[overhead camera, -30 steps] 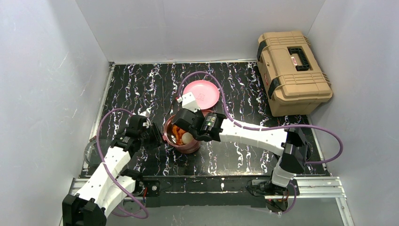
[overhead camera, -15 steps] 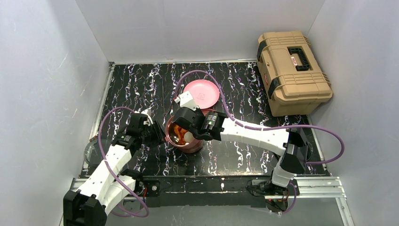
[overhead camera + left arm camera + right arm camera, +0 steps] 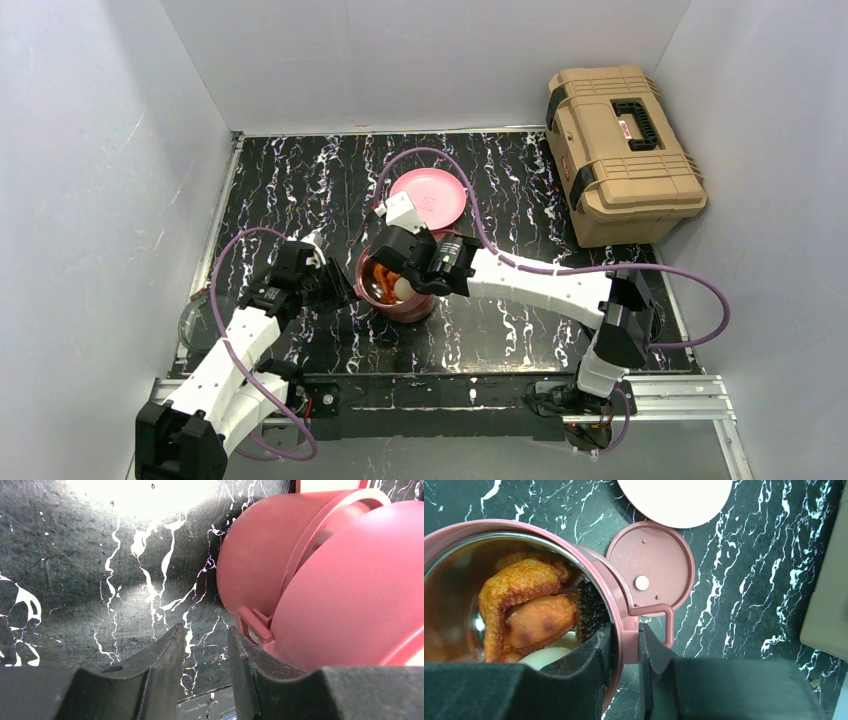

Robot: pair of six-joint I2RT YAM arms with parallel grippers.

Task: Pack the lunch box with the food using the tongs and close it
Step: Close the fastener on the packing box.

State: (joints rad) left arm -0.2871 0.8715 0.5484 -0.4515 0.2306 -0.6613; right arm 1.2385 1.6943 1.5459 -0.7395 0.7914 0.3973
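My right pincer [image 3: 625, 632] pinches the rim of the maroon round lunch box [image 3: 591, 564]; stiff, probably slippery; left pincer [image 3: 205, 637] slightly spread, empty.

The lunch box [image 3: 310, 580] is cropped at the left wrist view's right edge, the pink plate [image 3: 674, 500] at the right wrist view's top (only an arc shows), and the egg-like piece [image 3: 546, 656] is half hidden by the right gripper [image 3: 624, 650].
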